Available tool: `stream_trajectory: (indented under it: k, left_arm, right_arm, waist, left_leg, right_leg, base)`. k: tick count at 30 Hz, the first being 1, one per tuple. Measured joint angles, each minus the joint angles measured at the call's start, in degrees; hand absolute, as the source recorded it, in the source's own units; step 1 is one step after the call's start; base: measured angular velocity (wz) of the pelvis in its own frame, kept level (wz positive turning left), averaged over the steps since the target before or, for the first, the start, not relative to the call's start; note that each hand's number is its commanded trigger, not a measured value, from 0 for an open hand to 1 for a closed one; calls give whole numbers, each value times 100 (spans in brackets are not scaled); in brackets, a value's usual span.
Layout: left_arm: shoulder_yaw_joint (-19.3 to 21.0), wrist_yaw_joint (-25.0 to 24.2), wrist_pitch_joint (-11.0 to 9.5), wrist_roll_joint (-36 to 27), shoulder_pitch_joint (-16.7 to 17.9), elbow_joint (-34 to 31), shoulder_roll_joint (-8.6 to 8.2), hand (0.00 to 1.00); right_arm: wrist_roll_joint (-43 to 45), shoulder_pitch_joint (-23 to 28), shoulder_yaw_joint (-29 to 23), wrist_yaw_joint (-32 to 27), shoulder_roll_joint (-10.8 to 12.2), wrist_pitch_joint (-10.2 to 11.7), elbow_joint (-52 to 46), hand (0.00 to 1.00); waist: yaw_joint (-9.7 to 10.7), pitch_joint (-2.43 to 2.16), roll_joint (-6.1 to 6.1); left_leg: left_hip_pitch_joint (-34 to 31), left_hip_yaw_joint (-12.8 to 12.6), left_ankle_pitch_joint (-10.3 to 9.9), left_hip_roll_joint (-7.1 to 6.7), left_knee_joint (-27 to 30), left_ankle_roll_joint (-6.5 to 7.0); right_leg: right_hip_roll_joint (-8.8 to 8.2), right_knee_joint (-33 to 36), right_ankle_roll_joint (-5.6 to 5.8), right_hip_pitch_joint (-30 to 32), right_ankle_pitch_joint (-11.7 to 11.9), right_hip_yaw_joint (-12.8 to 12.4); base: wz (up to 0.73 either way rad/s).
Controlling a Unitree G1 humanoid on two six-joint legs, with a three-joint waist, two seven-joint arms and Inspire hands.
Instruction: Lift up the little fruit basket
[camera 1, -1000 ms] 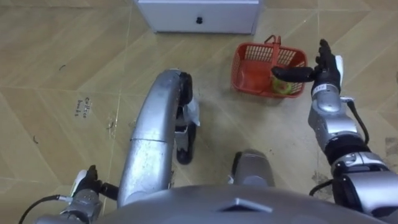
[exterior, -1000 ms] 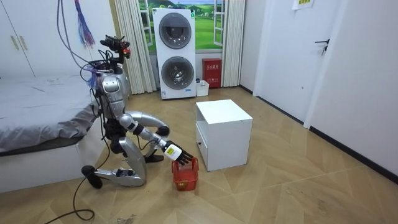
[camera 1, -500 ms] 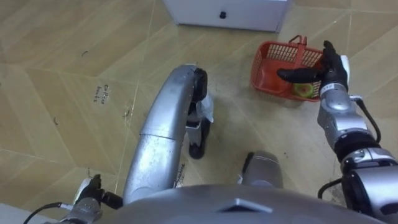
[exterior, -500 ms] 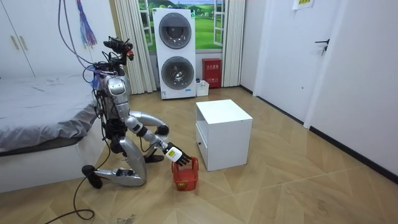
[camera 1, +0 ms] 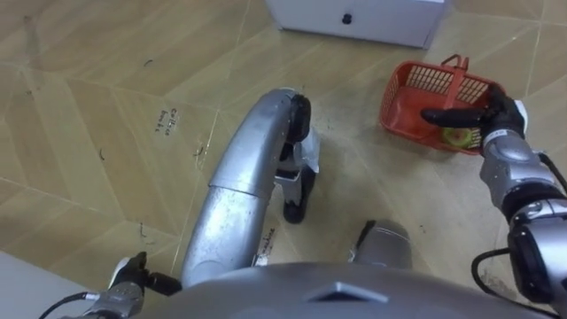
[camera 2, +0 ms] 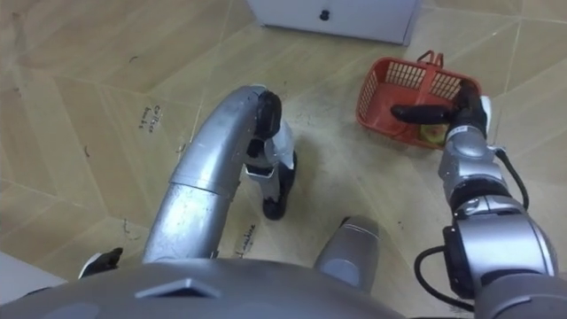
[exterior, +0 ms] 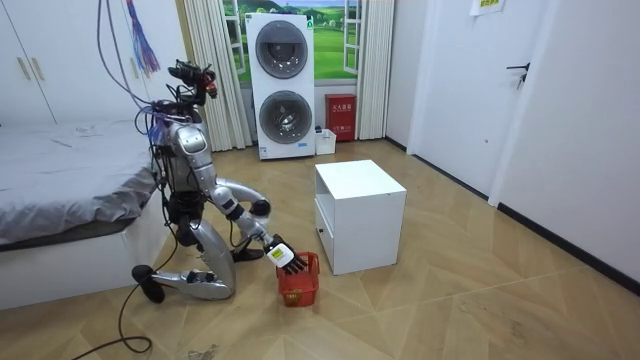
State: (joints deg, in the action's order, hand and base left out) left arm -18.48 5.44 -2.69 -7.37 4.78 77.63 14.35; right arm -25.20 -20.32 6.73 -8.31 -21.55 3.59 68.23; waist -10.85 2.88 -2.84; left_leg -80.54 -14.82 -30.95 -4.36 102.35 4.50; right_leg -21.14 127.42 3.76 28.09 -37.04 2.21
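A home bedroom: bed (exterior: pixel 60 210), wardrobe (exterior: pixel 30 65), curtains (exterior: pixel 212 70), stacked washing machines (exterior: pixel 281 85), wood floor (exterior: pixel 460 300).

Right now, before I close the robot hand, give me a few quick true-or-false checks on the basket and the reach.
1. The red basket sits on the floor near the white cabinet. True.
2. The basket is empty. False: a green fruit lies inside it.
3. The right robot hand is above the basket with its fingers straight. True.
4. The basket hangs lifted from that hand. False: it rests on the floor, with no fingers curled round it.
5. The robot stands upright. False: the room view shows it kneeling beside the bed.
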Motion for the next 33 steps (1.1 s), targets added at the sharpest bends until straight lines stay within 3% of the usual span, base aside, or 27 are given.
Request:
stream_trajectory:
  k: [3,6,13,22,31,32,33]
  left_arm:
    - [-95,-74,25,-114,0,-6,2,0]
    - [-116,-138,34,-212,2,-12,19,0]
    - [-209,-232,33,-223,-5,-68,65,0]
    - [-335,-340,131,-334,-6,-75,66,0]
    - [-615,-338,177,-334,2,-153,64,0]
    - [-656,-338,189,-335,-2,-198,64,0]
    - [-660,-338,188,-335,-15,-229,64,0]
  right_arm:
    - [-165,-43,19,115,-90,-35,215,0]
    - [-208,-53,96,149,-140,-69,244,0]
    - [-475,-148,141,157,-138,-80,298,0]
    - [-649,-224,335,222,-142,-117,444,0]
    - [-595,-228,725,357,-198,-133,482,0]
    - [-592,-228,778,375,-196,-141,490,18]
    - [-584,-228,784,399,-196,-177,491,88]
  waist:
    - [-43,20,71]
    - [-46,8,102]
    - [-90,16,102]
    - [-372,27,84]
    - [-370,26,86]
    - [-369,25,88]
    - [-368,25,88]
  left_leg:
    - [-4,-38,17,2,-4,30]
    - [-26,-105,35,10,-23,64]
    - [-44,-132,40,6,-34,71]
    - [-45,-214,91,-6,-76,141]
    - [-48,-248,111,-15,-78,179]
    - [-48,-249,113,-14,-76,180]
    - [-48,-251,116,-14,-75,178]
  right_leg:
    - [-42,25,2,16,-1,-5]
    - [-92,58,2,75,-3,-43]
    - [-98,59,4,99,-4,-37]
    - [-198,62,4,90,-4,8]
    - [-265,84,6,90,-6,1]
    - [-265,90,7,91,-6,-4]
    - [-266,96,10,94,-8,-11]
  base:
    - [0]
    - [0]
    - [0]
    - [4]
    - [0]
    - [0]
    - [0]
